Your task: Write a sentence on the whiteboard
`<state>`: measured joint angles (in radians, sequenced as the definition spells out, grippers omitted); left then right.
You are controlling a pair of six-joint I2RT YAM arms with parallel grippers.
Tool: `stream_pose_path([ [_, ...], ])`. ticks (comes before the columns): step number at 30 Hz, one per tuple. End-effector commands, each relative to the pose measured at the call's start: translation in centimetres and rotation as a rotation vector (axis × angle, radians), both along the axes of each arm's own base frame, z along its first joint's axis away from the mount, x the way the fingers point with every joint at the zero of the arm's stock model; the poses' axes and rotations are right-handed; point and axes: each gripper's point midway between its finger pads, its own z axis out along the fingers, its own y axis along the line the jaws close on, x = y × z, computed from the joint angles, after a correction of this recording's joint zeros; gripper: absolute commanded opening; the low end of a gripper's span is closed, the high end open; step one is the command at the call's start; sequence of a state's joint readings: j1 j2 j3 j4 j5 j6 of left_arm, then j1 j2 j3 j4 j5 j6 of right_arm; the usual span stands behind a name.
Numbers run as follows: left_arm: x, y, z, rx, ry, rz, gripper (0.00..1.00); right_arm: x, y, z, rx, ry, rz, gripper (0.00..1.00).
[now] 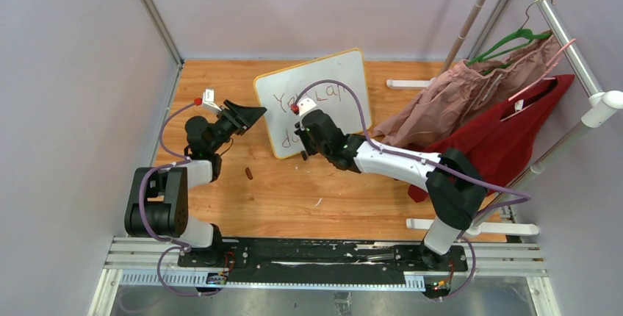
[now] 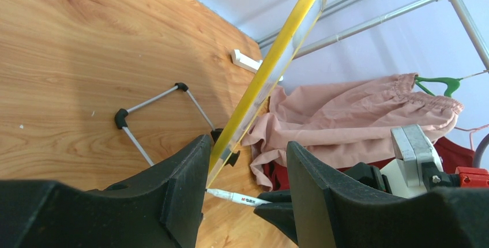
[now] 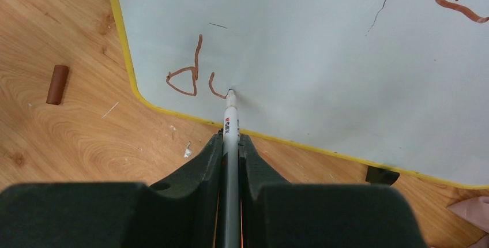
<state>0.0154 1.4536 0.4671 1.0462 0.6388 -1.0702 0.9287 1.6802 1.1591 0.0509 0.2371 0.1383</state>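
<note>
1. The whiteboard [image 1: 334,66] stands by the far edge of the tabletop [image 1: 308,191], about mid-width. It is tilted back on a wire stand [image 2: 153,118], and its yellow frame is visible all round.
2. The sentence [image 1: 283,100] is in brown-red strokes. The top line is partly behind the right arm and its cable. In the right wrist view the lower line reads "d" plus the start of another letter, near the board's lower left corner.
3. The right gripper [image 3: 230,141] is clamped tight on a white marker [image 3: 231,115]. The marker tip touches the board just right of that partial letter.
4. The left gripper [image 2: 248,142] has its jaws part open and holds nothing. It sits at the board's left edge, and in the left wrist view the frame runs down between the fingers. Can't tell whether either finger touches the frame.
5. A small brown cylinder [image 1: 249,173] lies on the wood left of the board's lower corner, apart from both grippers.
6. At the right edge of the tabletop is a metal clothes rack [image 1: 566,44] with a pink garment [image 1: 470,92] and a red garment [image 1: 514,136]. The pink one drapes down to just beside the board's right side.
</note>
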Motion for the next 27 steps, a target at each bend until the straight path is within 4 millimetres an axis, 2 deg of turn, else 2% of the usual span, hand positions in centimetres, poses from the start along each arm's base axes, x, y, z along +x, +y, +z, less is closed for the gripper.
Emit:
stream_pose_path([
  [1, -0.3, -0.4, 0.9, 0.003, -0.047, -0.02, 0.56, 2.0, -0.4, 1.9, 0.012, -0.054, -0.05, 0.0],
  [14, -0.3, -0.4, 0.8, 0.001, -0.046, -0.021, 0.56, 2.0, 0.9, 2.6, 0.042, -0.047, -0.013, 0.0],
  [27, -0.3, -0.4, 0.9, -0.001, -0.05, -0.022, 0.56, 0.9, 2.1, 1.8, 0.04, -0.023, 0.024, 0.0],
])
